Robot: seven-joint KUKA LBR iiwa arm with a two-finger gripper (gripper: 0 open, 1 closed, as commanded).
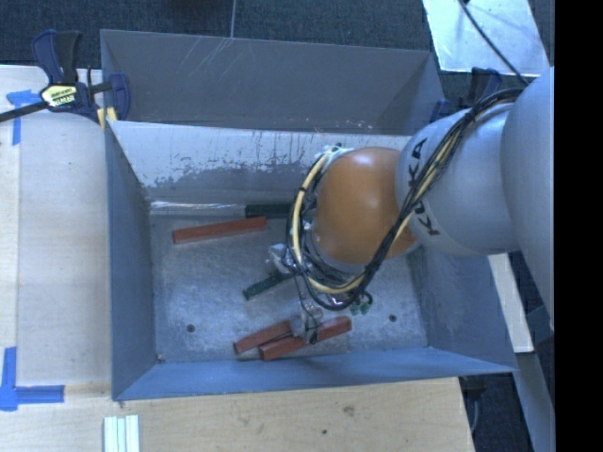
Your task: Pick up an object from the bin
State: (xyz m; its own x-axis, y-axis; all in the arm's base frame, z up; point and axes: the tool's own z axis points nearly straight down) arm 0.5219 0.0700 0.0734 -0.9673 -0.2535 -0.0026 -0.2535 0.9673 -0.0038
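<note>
My gripper (293, 291) hangs under the arm's orange cover at the middle of the bin, open. One fingertip (279, 256) stands toward the back and the other (307, 326) toward the front. A dark green stick (262, 288) lies slanted on the floor, its right end reaching between the two fingers. Two red-brown bars (283, 341) lie side by side at the front wall, and the front fingertip is right at their upper edge.
A long red-brown stick (219, 232) lies at the back left of the floor. To its right, by the cover, is a short black piece (268, 212). Much of the left half of the floor is bare grey metal.
</note>
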